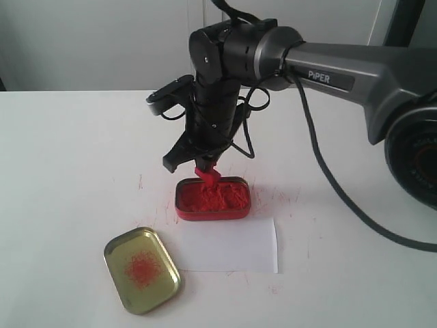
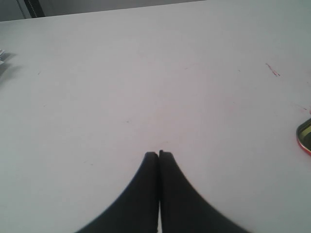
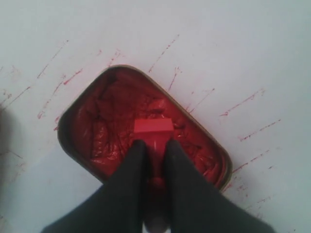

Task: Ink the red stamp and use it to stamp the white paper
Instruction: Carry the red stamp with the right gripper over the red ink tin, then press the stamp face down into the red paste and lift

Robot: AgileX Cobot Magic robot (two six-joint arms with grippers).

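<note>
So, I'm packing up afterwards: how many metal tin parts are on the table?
2. The red ink tin sits at the far edge of the white paper, under the right claw; the gold lid lies left of the paper in the exterior view.

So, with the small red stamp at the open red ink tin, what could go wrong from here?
The small red plastic stamp looks tilted in the right gripper, so it may ink unevenly. The lumpy red paste in the oblong red tin could cling and blot the thin white paper sheet. Nothing holds that sheet; a sticky stamp might lift it.
</note>
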